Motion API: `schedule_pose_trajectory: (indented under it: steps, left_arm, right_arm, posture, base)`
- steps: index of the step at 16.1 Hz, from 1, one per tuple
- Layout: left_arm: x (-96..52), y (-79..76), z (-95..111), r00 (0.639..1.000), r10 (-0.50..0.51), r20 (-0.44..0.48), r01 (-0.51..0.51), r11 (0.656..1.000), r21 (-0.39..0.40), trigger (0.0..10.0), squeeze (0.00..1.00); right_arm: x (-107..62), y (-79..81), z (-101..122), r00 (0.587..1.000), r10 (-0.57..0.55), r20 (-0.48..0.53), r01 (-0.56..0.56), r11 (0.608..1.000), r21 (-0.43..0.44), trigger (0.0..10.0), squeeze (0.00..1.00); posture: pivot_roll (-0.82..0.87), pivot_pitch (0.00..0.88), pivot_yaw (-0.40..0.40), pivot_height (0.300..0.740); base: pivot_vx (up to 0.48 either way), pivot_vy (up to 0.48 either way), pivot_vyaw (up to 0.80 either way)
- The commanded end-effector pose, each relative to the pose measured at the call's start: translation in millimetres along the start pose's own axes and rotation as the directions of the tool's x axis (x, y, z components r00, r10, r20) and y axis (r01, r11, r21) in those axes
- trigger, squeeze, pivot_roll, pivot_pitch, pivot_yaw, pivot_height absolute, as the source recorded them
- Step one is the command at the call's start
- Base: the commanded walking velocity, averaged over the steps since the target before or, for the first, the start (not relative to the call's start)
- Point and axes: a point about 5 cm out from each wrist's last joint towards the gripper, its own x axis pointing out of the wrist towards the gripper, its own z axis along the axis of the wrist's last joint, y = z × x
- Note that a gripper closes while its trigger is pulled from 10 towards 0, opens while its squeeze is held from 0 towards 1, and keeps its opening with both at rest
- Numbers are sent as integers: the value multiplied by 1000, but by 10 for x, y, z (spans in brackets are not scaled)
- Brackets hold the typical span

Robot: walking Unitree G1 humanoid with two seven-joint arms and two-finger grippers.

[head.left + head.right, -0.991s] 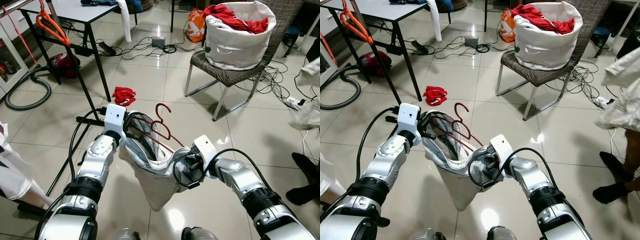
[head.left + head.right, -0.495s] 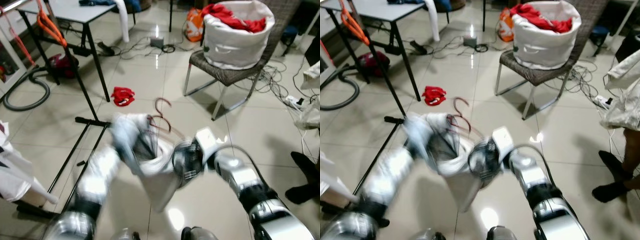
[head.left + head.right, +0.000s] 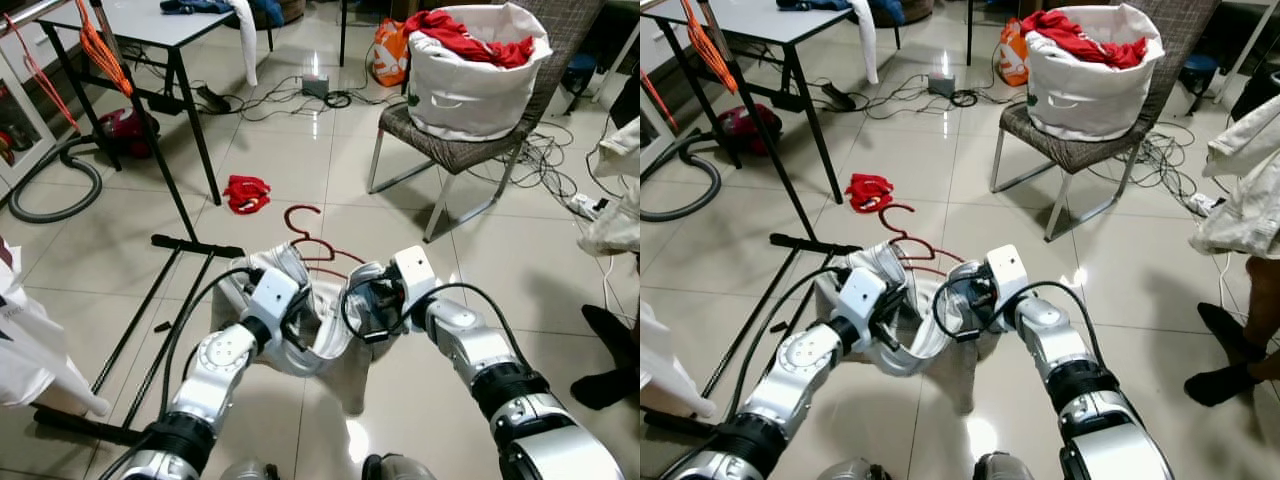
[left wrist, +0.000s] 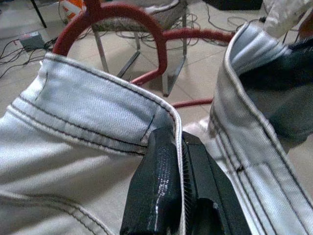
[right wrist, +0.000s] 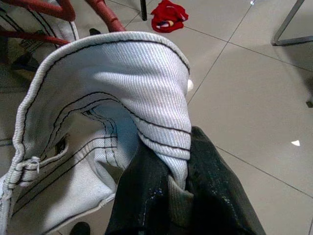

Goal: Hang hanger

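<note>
The left gripper (image 4: 180, 161) has both black fingers clamped on the stitched hem of the pale grey denim garment (image 3: 330, 340). The right gripper (image 5: 178, 181) pinches a folded section of the same hem. Both arms hold the garment between them, above the glossy beige tiled floor (image 3: 450, 250). The dark red curved-hook hanger (image 3: 305, 240) protrudes from the garment's opening, hook pointing away from the robot. A crumpled red cloth (image 3: 246, 192) lies on the tiles beyond, near the black table leg (image 3: 195, 130).
</note>
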Motion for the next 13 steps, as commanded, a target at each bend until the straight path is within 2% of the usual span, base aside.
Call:
schedule_pose_trajectory:
  steps: [1,3,6,7,8,13]
  left_arm:
    - [88,-142,150,996,-64,64,63,998,14,0,0]
    - [131,-214,250,991,-80,108,82,996,-17,0,0]
    - [100,-300,101,991,-127,50,126,992,29,0,0]
    - [70,-358,-24,982,-186,-33,189,970,153,0,0]
    - [51,-373,-91,974,-208,-86,223,948,227,0,0]
    - [63,-300,-78,978,-190,-89,206,950,235,0,0]
  right_arm:
    - [59,98,277,994,33,108,-31,999,-17,10000,149]
    - [72,128,270,993,35,113,-33,999,-19,10000,149]
    - [79,140,255,992,28,125,-25,999,-24,10000,145]
    - [81,147,249,991,25,128,-23,1000,-16,10000,145]
    - [82,152,247,991,26,129,-25,1000,-14,10000,145]
    - [93,166,242,991,27,132,-26,1000,-9,10000,149]
  posture:
    - [-102,3,29,740]
    - [-102,0,27,740]
    - [-107,0,27,740]
    - [-108,0,29,740]
    - [-108,0,29,740]
    - [-108,0,27,740]
  base:
    - [0,0,0]
    - [0,0,0]
    - [0,0,0]
    - [0,0,0]
    - [0,0,0]
    - [0,0,0]
